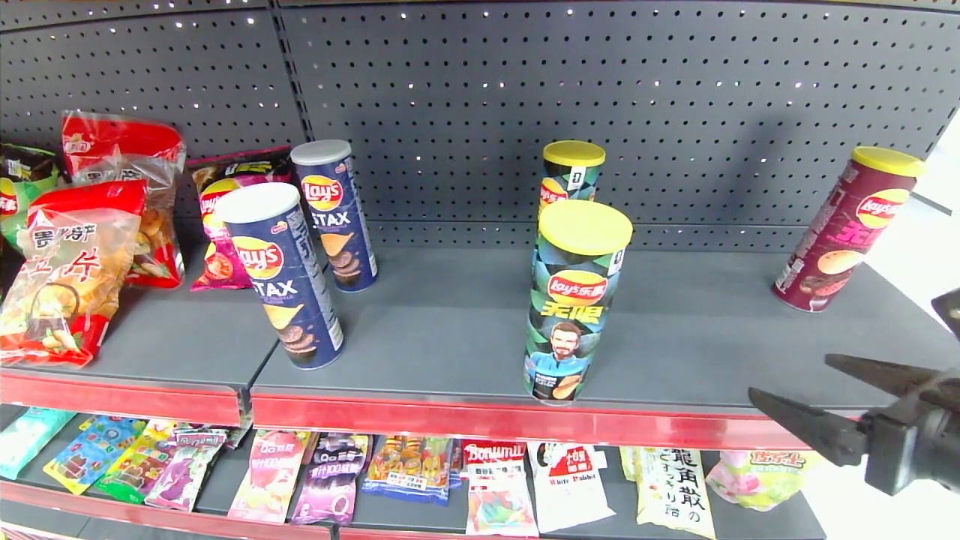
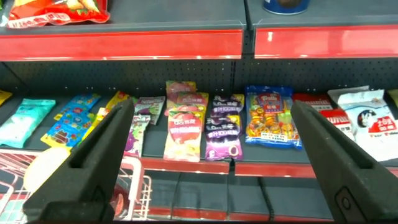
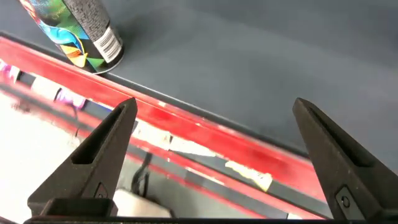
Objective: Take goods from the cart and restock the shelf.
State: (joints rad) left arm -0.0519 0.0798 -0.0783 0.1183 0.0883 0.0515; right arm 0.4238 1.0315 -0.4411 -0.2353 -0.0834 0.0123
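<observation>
Cart (image 2: 134, 183) wire shows low beside the left gripper (image 2: 211, 104), spread and empty, so that arm looks the nearer to it. Right gripper (image 1: 787, 375), also spread and empty, hangs at the shelf's (image 1: 450, 330) near right edge.

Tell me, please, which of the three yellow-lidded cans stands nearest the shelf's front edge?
The front green can, right at the red edge strip; the second green can stands behind it, and the maroon can sits farther back.
</observation>
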